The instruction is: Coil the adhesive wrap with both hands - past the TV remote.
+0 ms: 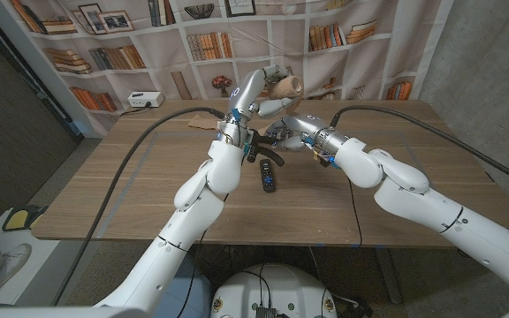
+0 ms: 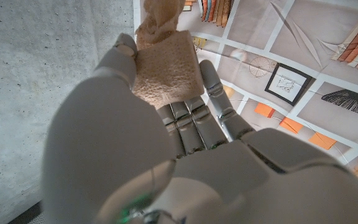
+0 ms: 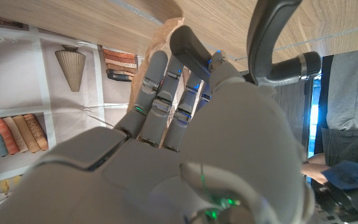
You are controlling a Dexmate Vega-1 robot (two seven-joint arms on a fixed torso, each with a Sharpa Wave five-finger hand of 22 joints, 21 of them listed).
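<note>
Both arms meet over the middle of the wooden table (image 1: 104,190), just beyond the TV remote (image 1: 269,175), a dark slim handset lying flat on the boards with its long axis running away from the robot. The left hand (image 1: 256,88) is raised well above the remote and slightly farther back, wrist bent so the fingers point toward the far bookshelf backdrop (image 1: 122,53); its fingers are curled around a roll of tan adhesive wrap (image 1: 285,87), and the left wrist view shows the same roll (image 2: 165,59) pressed between the thumb and the other fingers (image 2: 213,81), with a twisted tail of the material leading off from it. The right hand (image 1: 292,130) sits lower, just beyond and to the right of the remote, well above the tabletop and below the left hand. In the right wrist view its fingers (image 3: 157,93) are bent forward together and a strip of tan wrap (image 3: 160,34) appears just past their tips; they seem to be pinching that strip, though the contact itself is hidden behind the fingers. A dark cable (image 1: 140,146) crosses the table to the left of the remote
</note>
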